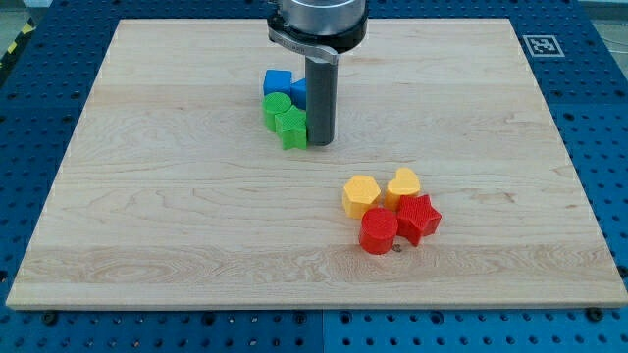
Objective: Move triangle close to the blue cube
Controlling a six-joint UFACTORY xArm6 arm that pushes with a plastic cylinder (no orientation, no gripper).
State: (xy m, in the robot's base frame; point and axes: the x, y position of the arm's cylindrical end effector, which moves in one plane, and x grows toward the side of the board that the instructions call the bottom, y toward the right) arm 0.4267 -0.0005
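Tip (321, 143) touches green star (290, 126) — no readable writing.

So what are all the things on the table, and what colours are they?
Blue cube: one, blue, upper middle of the board, top of the left cluster.
Second blue block: one, blue, just right of the cube, partly hidden by the rod; shape unclear.
Green blocks and: two, green, below the blue ones, touching.
Yellow blocks and: two, yellow, right of centre.
Red blocks and: two, red, just below the yellow ones.
Wooden board: one, pale wood.
My tip: one, dark rod, right beside the lower green block.
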